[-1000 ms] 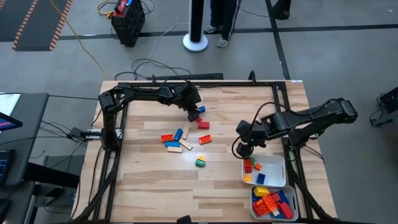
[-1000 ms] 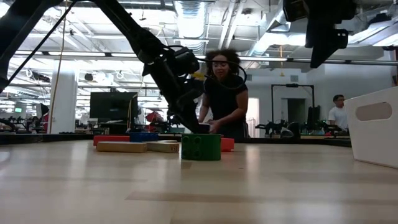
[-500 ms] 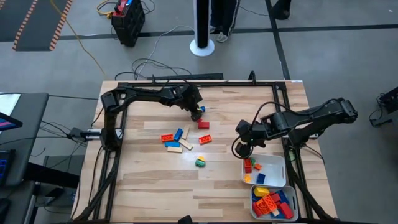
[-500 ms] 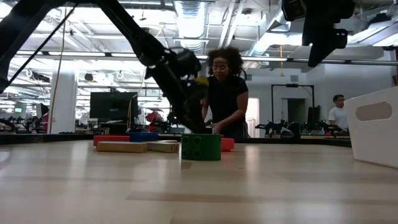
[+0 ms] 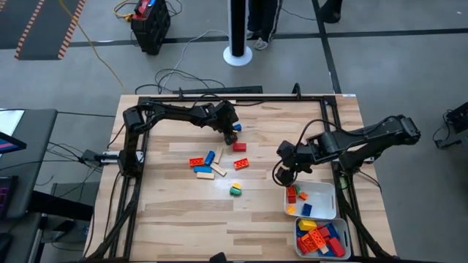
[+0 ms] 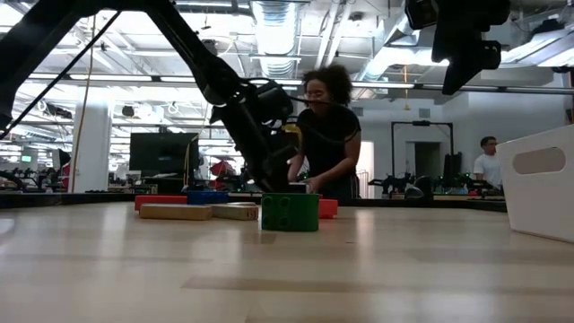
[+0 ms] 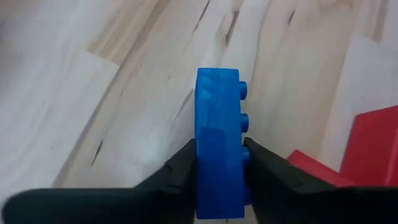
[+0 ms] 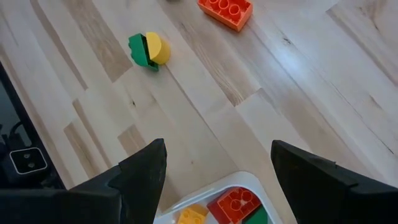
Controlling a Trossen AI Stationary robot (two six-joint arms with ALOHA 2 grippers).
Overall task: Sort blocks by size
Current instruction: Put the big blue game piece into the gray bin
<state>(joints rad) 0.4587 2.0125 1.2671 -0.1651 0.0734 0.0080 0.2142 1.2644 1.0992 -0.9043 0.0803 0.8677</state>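
Your left gripper's (image 7: 219,186) fingers cover the blue block's (image 7: 217,124) lower sides, a red block (image 7: 373,146) beside it cut off at the frame edge, the tray (image 8: 205,208) beneath your right gripper (image 8: 217,165) mostly out of frame

Looked all over and there's honestly nothing readable anywhere, no labels, brand names, numbers or signs on anything on the table or in the room behind, at least none sharp enough to make out

I count two white trays (image 5: 335,199) and one blue block (image 7: 217,143) in my left gripper (image 7: 219,186). About eleven loose blocks (image 5: 212,164) lie on the table (image 5: 175,208); those inside the trays I cannot count.
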